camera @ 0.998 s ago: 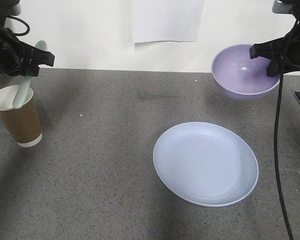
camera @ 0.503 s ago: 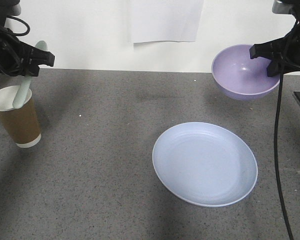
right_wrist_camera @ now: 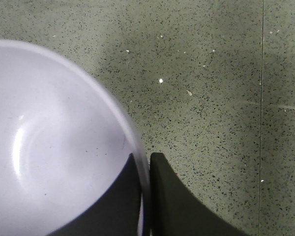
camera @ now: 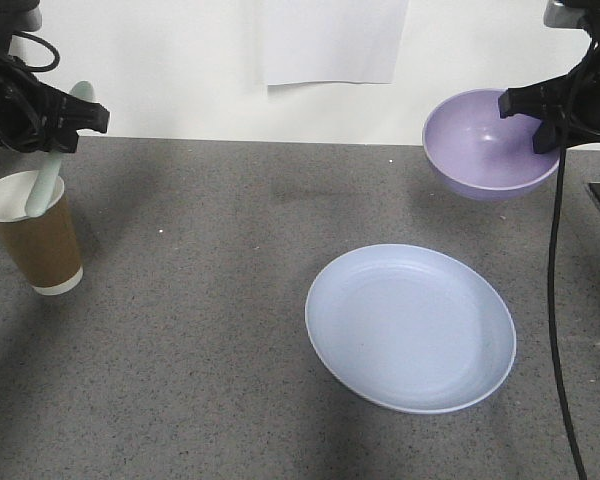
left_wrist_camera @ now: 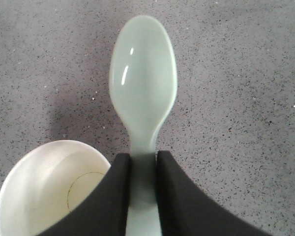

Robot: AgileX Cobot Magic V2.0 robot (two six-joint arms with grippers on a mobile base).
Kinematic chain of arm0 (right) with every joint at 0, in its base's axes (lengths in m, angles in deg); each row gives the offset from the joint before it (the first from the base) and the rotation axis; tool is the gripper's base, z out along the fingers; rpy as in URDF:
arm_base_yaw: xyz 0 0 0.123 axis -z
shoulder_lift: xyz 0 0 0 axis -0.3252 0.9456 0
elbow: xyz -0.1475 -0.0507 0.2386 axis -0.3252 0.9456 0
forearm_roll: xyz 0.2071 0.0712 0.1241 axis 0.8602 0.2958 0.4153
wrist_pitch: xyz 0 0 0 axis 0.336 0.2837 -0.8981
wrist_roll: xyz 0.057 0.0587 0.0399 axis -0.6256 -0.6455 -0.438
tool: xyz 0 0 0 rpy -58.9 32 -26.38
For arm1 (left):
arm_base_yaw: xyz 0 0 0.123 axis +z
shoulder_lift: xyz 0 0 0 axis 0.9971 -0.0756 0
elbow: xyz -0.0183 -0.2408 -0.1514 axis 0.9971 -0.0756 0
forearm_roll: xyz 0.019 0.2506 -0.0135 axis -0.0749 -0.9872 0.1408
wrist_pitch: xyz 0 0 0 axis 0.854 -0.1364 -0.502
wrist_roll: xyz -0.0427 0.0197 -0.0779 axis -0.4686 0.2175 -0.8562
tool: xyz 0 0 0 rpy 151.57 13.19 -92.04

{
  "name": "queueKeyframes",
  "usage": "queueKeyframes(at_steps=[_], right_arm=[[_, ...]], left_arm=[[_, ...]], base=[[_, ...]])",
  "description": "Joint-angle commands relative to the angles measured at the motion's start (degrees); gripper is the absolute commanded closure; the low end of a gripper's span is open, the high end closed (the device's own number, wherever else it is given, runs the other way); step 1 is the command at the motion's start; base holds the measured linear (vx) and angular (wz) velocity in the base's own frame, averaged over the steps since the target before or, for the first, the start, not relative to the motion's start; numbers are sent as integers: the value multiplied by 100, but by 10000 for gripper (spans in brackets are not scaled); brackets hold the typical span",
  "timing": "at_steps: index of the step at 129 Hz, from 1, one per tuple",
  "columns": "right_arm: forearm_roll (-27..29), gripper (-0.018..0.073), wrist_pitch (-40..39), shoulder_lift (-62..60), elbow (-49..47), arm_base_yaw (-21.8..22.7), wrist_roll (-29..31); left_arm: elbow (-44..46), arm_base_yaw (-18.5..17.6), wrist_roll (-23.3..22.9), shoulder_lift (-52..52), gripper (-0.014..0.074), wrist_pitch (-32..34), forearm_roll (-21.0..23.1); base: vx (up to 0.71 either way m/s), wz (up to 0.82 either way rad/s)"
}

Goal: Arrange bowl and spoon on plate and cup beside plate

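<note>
Almost nothing has moved since a second ago: both my arms hang where they were, and only the cup [camera: 35, 240] sits a very little more to the outer side.

My left gripper [left_wrist_camera: 143, 162] is closed on the handle of the spoon [left_wrist_camera: 143, 93], with the scoop pointing away past my fingertips. The cup stands just below this gripper, on its outer side. My right gripper [right_wrist_camera: 146, 162] pinches the rim of the bowl [right_wrist_camera: 54, 147], one finger inside the wall and one outside, and holds it in the air over the table [camera: 200, 300]. The plate [camera: 410, 328] lies lower than this gripper, nearer to my base and a little toward the inner side, with nothing on it.

I judge that the carrying step is in hand and no thing is placed yet. The next move asks the right arm to come back and inward until the bowl is over the middle of the plate, then go down, and open only when the bottom rests flat. The spoon goes after it, and the cup, now well apart from the plate, must come beside it.

Some things I cannot read well. In the front view the spoon crosses the mouth of the cup, while in the left wrist view the scoop is over bare table, so I cannot tell how they stand in depth. The end of the handle is hidden between my fingers. Both wrist views cut off the bowl and the cup, and neither shows the plate.
</note>
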State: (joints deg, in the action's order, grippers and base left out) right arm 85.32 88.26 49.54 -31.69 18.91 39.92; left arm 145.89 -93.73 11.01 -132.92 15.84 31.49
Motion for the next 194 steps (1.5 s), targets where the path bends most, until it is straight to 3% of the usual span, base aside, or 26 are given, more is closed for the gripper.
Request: queueKeyframes(at_steps=[1, 62, 88, 122, 139, 194], right_arm=[[20, 563, -254, -300, -163, 11, 18], [22, 563, -300, -300, -163, 11, 18], [307, 563, -392, -300, -163, 11, -37], [1009, 559, 497, -300, -102, -5, 940], [1238, 554, 429, -359, 369, -5, 1105], [2016, 544, -1042, -517, 2583, -5, 1818]], left_arm=[[155, -16, -13, 262, 604, 281, 26], [155, -16, -13, 262, 604, 281, 26], [155, -16, -13, 262, 604, 281, 26], [155, -16, -13, 262, 604, 281, 26], [155, -16, -13, 262, 604, 281, 26], [155, -16, -13, 262, 604, 281, 26]], base=[[0, 0], [0, 0], [0, 0], [0, 0], [0, 0], [0, 0]])
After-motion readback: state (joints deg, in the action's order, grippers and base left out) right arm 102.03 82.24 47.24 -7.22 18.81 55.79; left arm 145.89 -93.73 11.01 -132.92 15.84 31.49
